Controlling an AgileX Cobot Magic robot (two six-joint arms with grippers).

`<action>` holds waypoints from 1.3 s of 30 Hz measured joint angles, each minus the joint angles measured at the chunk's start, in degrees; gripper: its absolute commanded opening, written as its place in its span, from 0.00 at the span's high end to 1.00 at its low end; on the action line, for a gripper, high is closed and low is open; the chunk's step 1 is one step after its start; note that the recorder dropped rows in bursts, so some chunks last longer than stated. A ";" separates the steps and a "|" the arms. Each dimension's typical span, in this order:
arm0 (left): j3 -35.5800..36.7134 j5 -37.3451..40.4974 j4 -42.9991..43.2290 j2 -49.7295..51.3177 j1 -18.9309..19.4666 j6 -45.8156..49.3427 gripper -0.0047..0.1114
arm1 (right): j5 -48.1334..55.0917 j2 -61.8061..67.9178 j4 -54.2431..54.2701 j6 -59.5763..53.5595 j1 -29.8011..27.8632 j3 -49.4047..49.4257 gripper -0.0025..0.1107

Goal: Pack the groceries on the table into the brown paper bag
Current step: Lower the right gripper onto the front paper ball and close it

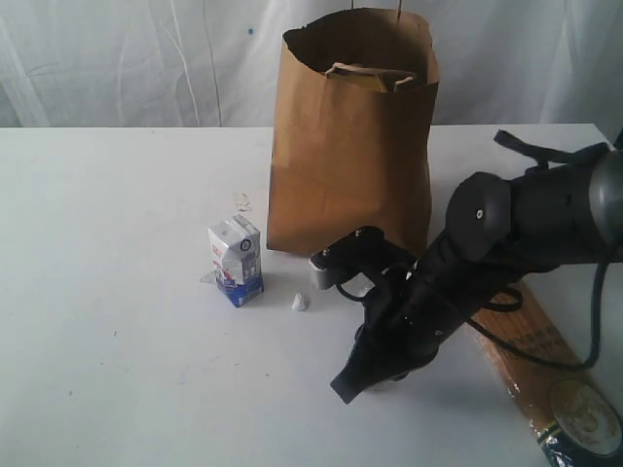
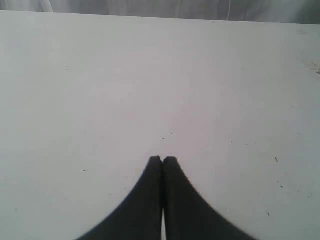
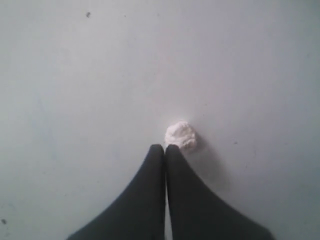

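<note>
The brown paper bag (image 1: 350, 146) stands upright at the back middle of the white table (image 1: 117, 321). A small white-blue carton (image 1: 237, 259) stands to the left of its base. The long spaghetti packet (image 1: 533, 362) lies flat at the right, partly under my right arm. My right gripper (image 1: 343, 387) (image 3: 165, 147) points down at the tabletop in front of the bag, shut and holding nothing. My left gripper (image 2: 162, 159) is shut and empty over bare table; the exterior view does not show it.
A white crumb (image 1: 300, 303) lies between the carton and my right arm. In the right wrist view a white crumb (image 3: 181, 135) sits just past the fingertips. A white curtain hangs behind the table.
</note>
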 measured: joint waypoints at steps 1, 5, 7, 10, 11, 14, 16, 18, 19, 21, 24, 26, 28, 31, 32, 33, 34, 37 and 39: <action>0.00 0.00 0.00 0.00 0.00 0.00 0.96 | 1.13 -1.32 0.00 0.44 0.24 0.00 0.98; 0.00 0.00 0.00 0.00 0.00 0.00 0.96 | 6.36 -9.36 -0.23 2.39 0.51 0.39 0.98; 0.00 0.00 0.00 0.00 0.00 0.00 0.96 | 5.79 -12.90 -0.45 2.76 0.51 1.66 0.98; 0.00 0.00 0.00 0.00 0.00 0.00 0.96 | 0.44 -16.01 -1.24 2.69 0.51 5.21 0.91; 0.00 0.00 0.00 0.00 0.00 0.00 0.96 | -0.12 -15.64 -1.62 2.01 0.51 5.57 0.84; 0.00 0.00 0.00 0.00 0.00 0.00 0.96 | -1.64 -10.81 -3.62 -0.28 0.51 5.81 0.59; 0.00 0.00 0.00 0.00 0.00 0.00 0.96 | -3.25 -7.96 -3.99 -0.67 0.51 5.69 0.56; 0.00 0.00 0.00 0.00 0.00 0.00 0.96 | -6.35 -3.73 -4.12 -0.65 0.51 4.79 0.56; 0.00 0.00 0.00 0.00 0.00 0.00 0.96 | -6.77 -2.45 -4.12 -0.65 0.51 4.25 0.56; 0.00 0.00 0.00 0.00 0.00 0.00 0.96 | -6.77 -0.17 -4.01 -0.65 0.51 2.81 0.56; 0.00 0.00 0.00 0.00 0.00 0.00 0.96 | -7.73 1.99 -3.46 -0.65 0.51 1.87 0.57; 0.00 0.00 0.00 0.00 0.00 0.00 0.96 | -8.43 2.57 -3.05 -0.78 0.51 1.87 0.57; 0.00 0.00 0.00 0.00 0.00 0.00 0.96 | -8.54 3.03 -2.95 -0.78 0.51 1.77 0.57; 0.00 0.00 0.00 0.00 0.00 0.00 0.96 | -8.64 3.08 -2.95 -0.78 0.51 1.77 0.60; 0.00 0.00 0.00 0.00 0.00 0.00 0.96 | -8.67 3.08 -2.92 -0.78 0.51 1.77 0.62; 0.00 0.00 0.00 0.00 0.00 0.00 0.96 | -8.77 3.08 -2.92 -0.78 0.51 1.77 0.65; 0.00 0.00 0.00 0.00 0.00 0.00 0.96 | -8.88 3.08 -2.92 -0.78 0.51 1.77 0.67; 0.00 0.00 0.00 0.00 0.00 0.00 0.96 | -9.38 3.08 -2.92 -0.78 0.51 1.77 0.70; 0.00 0.00 0.00 0.00 0.00 0.00 0.96 | -9.28 3.08 -2.82 -0.78 0.51 1.77 0.70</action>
